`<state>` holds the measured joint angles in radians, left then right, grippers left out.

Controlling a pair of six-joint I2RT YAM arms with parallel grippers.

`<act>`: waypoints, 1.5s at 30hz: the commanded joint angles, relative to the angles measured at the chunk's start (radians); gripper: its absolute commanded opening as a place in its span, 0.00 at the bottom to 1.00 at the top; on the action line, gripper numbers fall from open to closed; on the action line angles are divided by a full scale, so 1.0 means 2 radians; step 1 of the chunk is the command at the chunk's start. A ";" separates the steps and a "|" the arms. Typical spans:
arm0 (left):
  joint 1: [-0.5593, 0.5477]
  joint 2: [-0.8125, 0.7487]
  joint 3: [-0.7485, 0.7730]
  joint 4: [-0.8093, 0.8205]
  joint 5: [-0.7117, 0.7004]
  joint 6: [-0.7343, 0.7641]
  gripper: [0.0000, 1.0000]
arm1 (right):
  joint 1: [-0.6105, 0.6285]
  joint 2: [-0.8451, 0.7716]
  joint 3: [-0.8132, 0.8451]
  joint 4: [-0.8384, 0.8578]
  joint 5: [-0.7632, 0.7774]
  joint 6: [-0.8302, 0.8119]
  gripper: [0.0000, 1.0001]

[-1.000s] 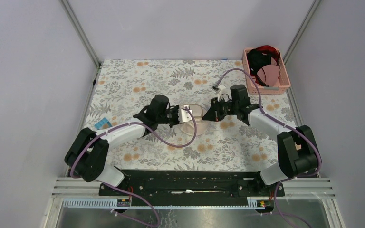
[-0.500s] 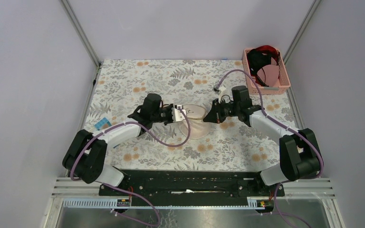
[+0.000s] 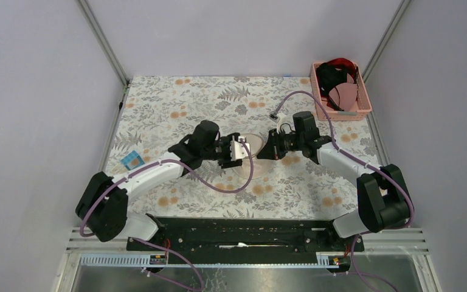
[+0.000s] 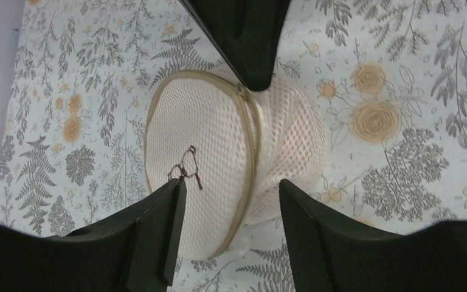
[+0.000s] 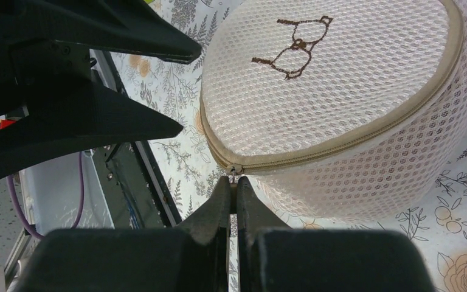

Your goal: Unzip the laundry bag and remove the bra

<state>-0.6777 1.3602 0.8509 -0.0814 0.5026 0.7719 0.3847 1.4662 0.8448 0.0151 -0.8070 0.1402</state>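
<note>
The laundry bag (image 3: pixel 253 145) is a round cream mesh case with a dark line drawing, resting mid-table between both arms. My left gripper (image 3: pixel 239 152) is open. In the left wrist view its fingers (image 4: pixel 164 225) stand on either side of the laundry bag (image 4: pixel 213 146) without pinching it. My right gripper (image 5: pixel 234 181) is shut on the small zip pull (image 5: pixel 233 175) at the end of the beige zip, which looks closed along the laundry bag (image 5: pixel 334 91). The bra is hidden.
A pink slatted basket (image 3: pixel 363 107) with black and red garments stands at the back right corner. A small blue card (image 3: pixel 132 160) lies near the table's left edge. Purple cables loop from both arms over the floral cloth.
My left gripper has gone from shut to open, swinging left and then back right to the bag. The right gripper has stayed shut on the zip pull.
</note>
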 commanded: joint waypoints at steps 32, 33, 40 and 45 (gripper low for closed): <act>-0.049 0.051 0.071 0.034 -0.025 -0.124 0.57 | 0.002 -0.019 0.039 0.018 -0.006 0.014 0.00; -0.049 0.057 0.073 0.034 -0.036 -0.129 0.55 | 0.001 -0.019 0.040 0.018 -0.005 0.014 0.00; -0.048 0.077 0.080 0.025 -0.069 -0.127 0.33 | -0.006 -0.024 0.042 0.016 -0.006 0.012 0.00; -0.036 0.064 0.068 0.039 -0.088 -0.109 0.08 | -0.012 -0.035 0.042 0.004 -0.008 0.002 0.00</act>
<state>-0.7712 1.5139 0.9756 -0.0513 0.3721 0.5270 0.3759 1.4437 0.8856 0.0162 -0.8051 0.1612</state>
